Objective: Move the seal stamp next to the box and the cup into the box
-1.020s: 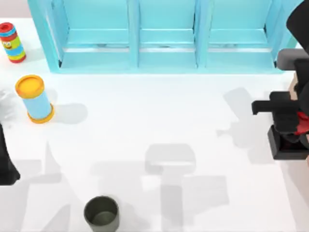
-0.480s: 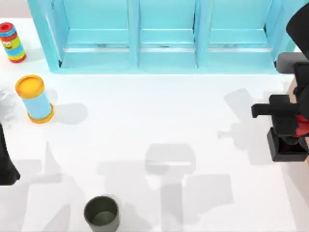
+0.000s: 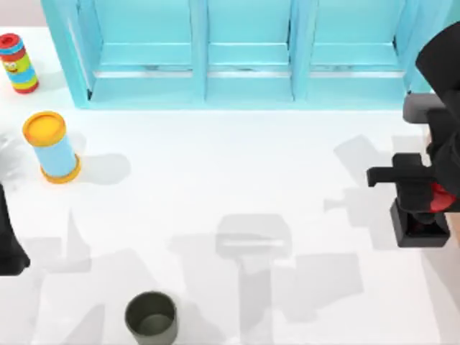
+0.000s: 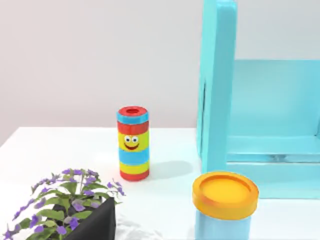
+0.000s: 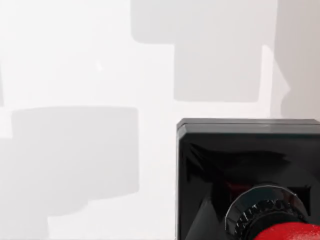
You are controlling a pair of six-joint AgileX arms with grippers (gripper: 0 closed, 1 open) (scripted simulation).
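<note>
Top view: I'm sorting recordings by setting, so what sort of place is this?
Probably a rendered tabletop test scene: a bare white table, a turquoise shelf unit at its back, and toy-like props such as a striped cylinder and a potted plant.

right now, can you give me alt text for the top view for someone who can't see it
Right arm's pincer over the seal stamp at the table's right edge. A green cup sits front left; a turquoise shelf spans the back.
</note>
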